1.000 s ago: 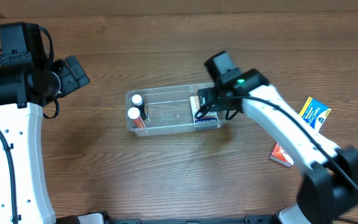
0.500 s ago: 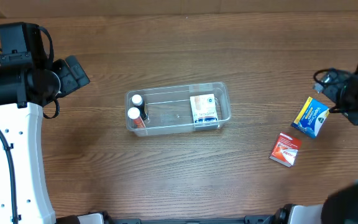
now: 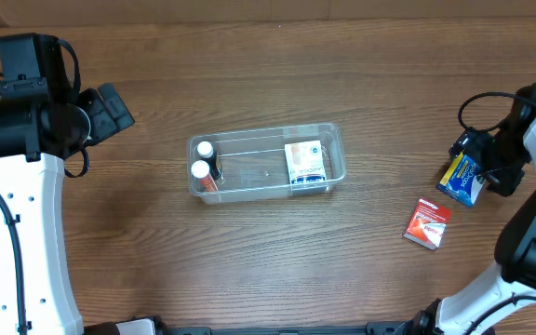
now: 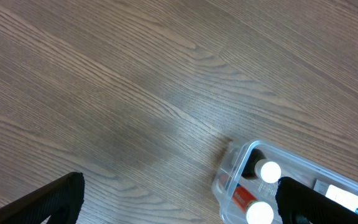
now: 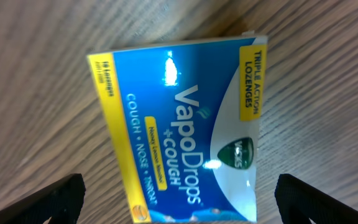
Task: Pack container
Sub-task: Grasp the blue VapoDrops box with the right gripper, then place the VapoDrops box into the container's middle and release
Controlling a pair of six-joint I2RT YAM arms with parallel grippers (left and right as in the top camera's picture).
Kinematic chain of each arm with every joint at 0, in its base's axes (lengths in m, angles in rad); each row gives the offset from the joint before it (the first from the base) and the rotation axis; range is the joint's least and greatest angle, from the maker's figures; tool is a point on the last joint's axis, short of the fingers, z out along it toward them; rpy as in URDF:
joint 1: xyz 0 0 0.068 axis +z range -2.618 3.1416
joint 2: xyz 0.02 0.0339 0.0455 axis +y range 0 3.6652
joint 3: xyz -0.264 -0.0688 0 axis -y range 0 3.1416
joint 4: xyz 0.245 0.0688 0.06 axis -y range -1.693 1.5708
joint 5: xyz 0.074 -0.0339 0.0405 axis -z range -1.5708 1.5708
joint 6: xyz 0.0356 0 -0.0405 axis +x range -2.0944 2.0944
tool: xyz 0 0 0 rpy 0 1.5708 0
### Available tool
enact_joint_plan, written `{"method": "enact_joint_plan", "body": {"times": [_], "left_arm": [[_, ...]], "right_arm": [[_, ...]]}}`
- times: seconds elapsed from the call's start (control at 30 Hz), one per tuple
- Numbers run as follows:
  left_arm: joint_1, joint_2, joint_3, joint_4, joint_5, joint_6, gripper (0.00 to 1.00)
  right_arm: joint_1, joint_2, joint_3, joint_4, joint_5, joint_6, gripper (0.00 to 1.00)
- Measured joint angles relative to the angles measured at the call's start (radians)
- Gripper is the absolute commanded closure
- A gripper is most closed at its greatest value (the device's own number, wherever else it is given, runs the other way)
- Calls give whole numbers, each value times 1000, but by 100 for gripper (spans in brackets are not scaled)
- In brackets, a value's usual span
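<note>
The clear plastic container (image 3: 335,149) sits mid-table and holds two white-capped bottles (image 3: 200,168) at its left end and a white and blue box (image 3: 305,162) at its right end. Its left corner with the bottles (image 4: 263,186) shows in the left wrist view. My right gripper (image 3: 477,167) is open and hovers right over a blue and yellow VapoDrops bag (image 5: 179,130), fingers (image 5: 61,196) wide on either side, apart from it. The bag (image 3: 463,179) lies at the right of the table. My left gripper (image 3: 110,110) is open and empty at the far left, away from the container.
A small red box (image 3: 427,224) lies on the wood table, below and left of the bag. The right arm's cable loops above the bag at the right edge.
My right gripper left the white and blue box in the container's right end and swung out to the right. It now sits over the VapoDrops bag. The left arm has not moved.
</note>
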Motion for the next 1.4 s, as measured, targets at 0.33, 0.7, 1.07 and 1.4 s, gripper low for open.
{"method": "enact_joint_plan", "body": {"times": [0.33, 0.7, 1.07, 1.4], "left_arm": [[0, 0, 0, 0, 0, 0, 0], [0, 0, 0, 0, 0, 0, 0], [0, 0, 0, 0, 0, 0, 0], [0, 0, 0, 0, 0, 0, 0]], "right_arm": [[0, 90, 0, 9, 0, -3, 1], [0, 95, -1, 6, -3, -5, 27], [81, 2, 132, -148, -41, -3, 27], [631, -380, 196, -144, -59, -33, 27]]}}
